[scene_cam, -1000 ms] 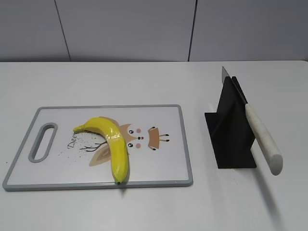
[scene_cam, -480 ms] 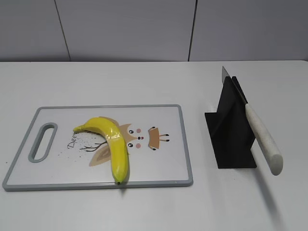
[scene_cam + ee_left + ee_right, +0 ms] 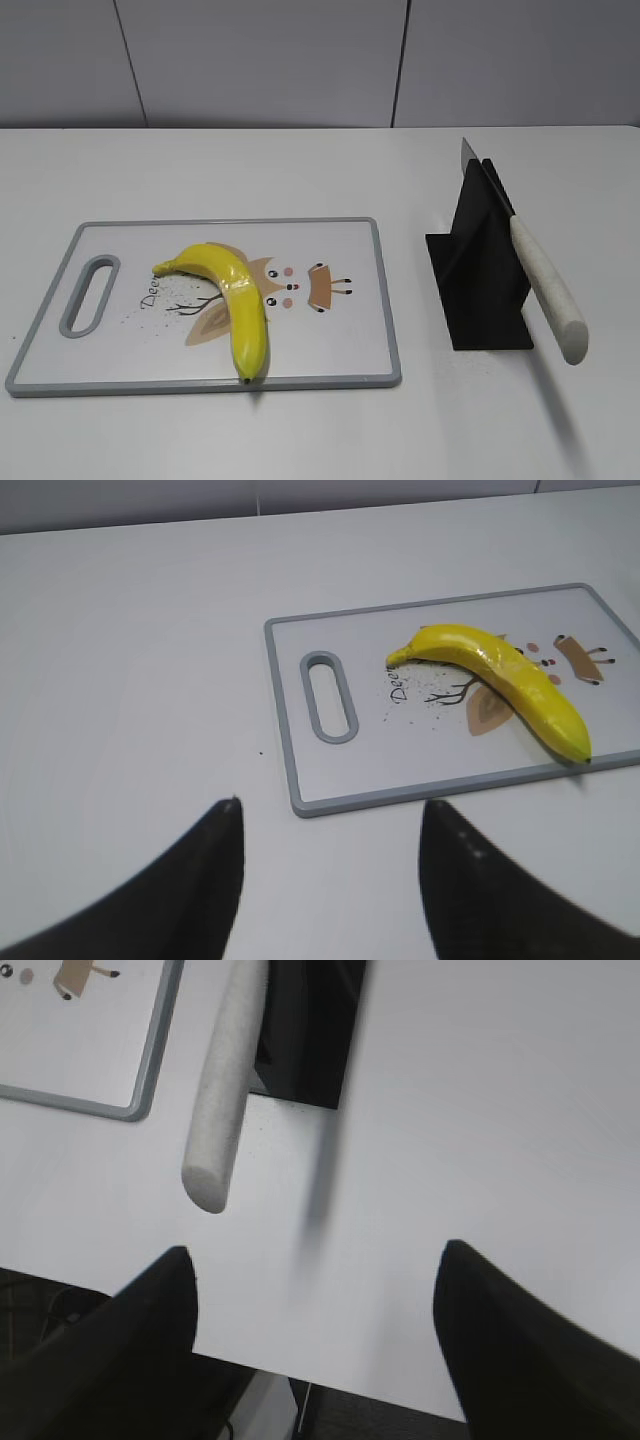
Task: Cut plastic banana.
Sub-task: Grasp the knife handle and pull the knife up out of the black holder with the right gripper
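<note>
The yellow plastic banana (image 3: 235, 300) lies on a white cutting board (image 3: 340, 360) with a grey rim, over a tan cartoon animal print; it also shows in the left wrist view (image 3: 510, 680). A knife (image 3: 545, 285) with a white handle rests slanted in a black stand (image 3: 480, 270); its handle shows in the right wrist view (image 3: 225, 1090). My left gripper (image 3: 330, 805) is open and empty above bare table near the board's handle corner. My right gripper (image 3: 315, 1255) is open and empty above the table's front edge, near the knife handle. Neither gripper appears in the exterior view.
The board (image 3: 300, 780) has a slot handle (image 3: 88, 295) at its left end. The white table's front edge (image 3: 330, 1385) lies under my right gripper. A grey panelled wall (image 3: 300, 60) stands behind the table.
</note>
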### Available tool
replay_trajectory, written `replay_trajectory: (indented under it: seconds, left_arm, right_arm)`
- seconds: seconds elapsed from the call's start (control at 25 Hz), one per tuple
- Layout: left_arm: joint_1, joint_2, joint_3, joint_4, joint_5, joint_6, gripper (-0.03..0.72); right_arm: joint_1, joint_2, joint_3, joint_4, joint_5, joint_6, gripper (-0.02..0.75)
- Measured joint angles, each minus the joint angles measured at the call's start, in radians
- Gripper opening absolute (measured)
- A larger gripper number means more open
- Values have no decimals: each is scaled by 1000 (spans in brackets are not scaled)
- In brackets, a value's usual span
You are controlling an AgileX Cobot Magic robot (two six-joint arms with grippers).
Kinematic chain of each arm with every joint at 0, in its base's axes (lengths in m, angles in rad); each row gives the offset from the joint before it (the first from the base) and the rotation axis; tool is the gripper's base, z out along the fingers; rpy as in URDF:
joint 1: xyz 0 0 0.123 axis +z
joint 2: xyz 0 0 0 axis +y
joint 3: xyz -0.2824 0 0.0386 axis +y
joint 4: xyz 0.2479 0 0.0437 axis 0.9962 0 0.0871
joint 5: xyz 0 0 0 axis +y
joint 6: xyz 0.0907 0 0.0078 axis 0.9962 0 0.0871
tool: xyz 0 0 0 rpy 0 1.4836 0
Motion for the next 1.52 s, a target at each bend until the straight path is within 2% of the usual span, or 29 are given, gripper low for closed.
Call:
replay_trajectory:
  seconds: [0.16,0.24,0.36,0.72,1.12,1.4,1.52]
  left_arm:
    - [0,0,0,0,0,0,542]
    - [0,0,0,0,0,0,542]
    - [0,0,0,0,0,0,542]
    - [0,0,0,0,0,0,542]
    - [0,0,0,0,0,0,542]
    - [0,0,0,4,0,0,542]
    - [0,0,0,5,0,0,541]
  right_arm:
    - [135,127,-57,-91,-3,75,583]
    - [158,201,-86,-112,-6,102,583]
    - [162,300,-126,-113,-9,138,583]
    - [163,549,-220,-10,-27,156,582]
    - [163,719,-236,-3,-29,156,537]
    - [163,824,-236,-3,-30,157,531]
    - [163,845,-236,-3,-32,158,500]
